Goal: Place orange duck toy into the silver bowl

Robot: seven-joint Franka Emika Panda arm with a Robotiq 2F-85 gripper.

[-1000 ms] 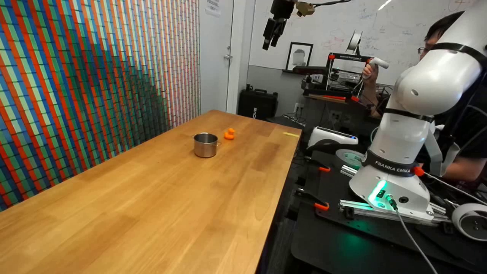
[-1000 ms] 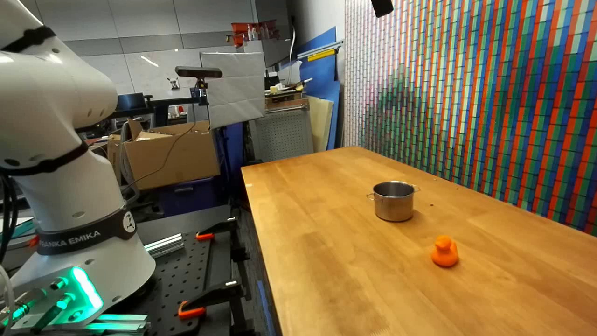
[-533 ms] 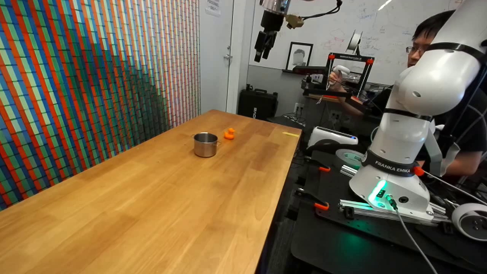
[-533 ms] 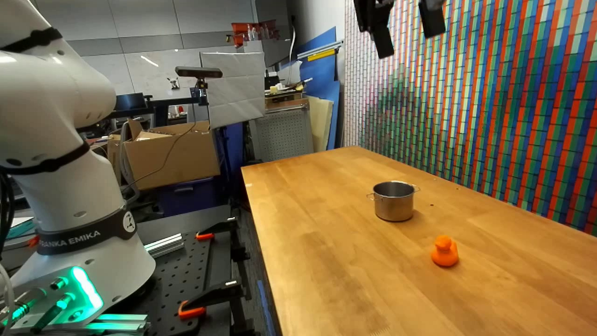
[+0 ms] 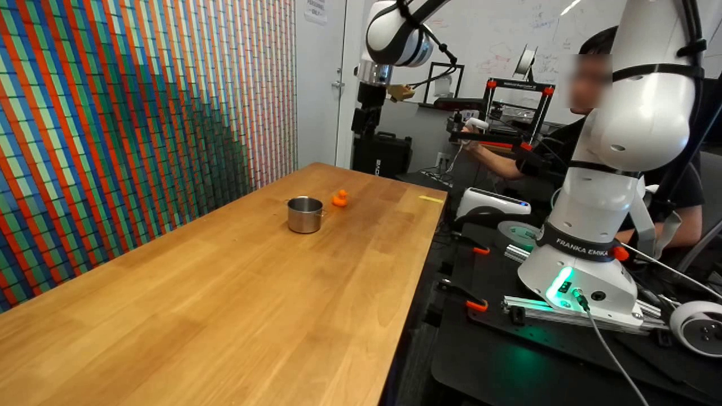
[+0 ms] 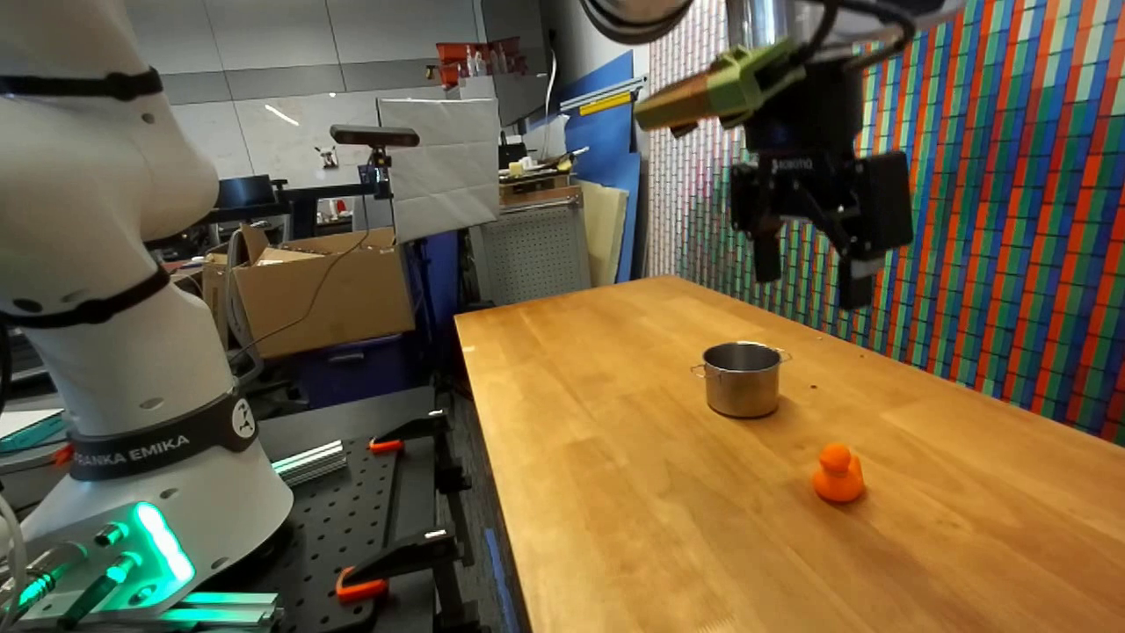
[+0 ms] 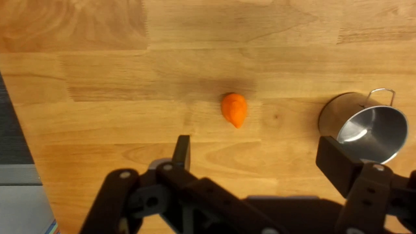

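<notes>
The orange duck toy [image 5: 340, 199] [image 6: 838, 476] sits upright on the wooden table in both exterior views. In the wrist view the duck [image 7: 234, 110] shows from above, ahead of the fingertips and between their lines. The silver bowl [image 5: 304, 219] [image 6: 743, 388], a small metal pot with wire handles, stands upright near the duck, apart from it. In the wrist view the bowl [image 7: 341, 109] is at the right, partly behind the right finger. My gripper [image 5: 364, 127] [image 6: 811, 272] is in the air, well above the table. Its fingers [image 7: 255, 143] are wide apart with nothing between them.
The wooden table [image 5: 237, 293] [image 6: 615, 492] runs along a colourful tiled wall [image 5: 169, 113] [image 6: 967, 176]. Black clamps with orange tips [image 5: 476, 305] [image 6: 362, 587] sit on the robot's black base plate beside the table. A person [image 5: 564, 146] sits behind the arm.
My arm has moved down and towards the table; the gripper is lower, above the duck's area, and now fully shows in both exterior views. The duck and the bowl have not moved.
</notes>
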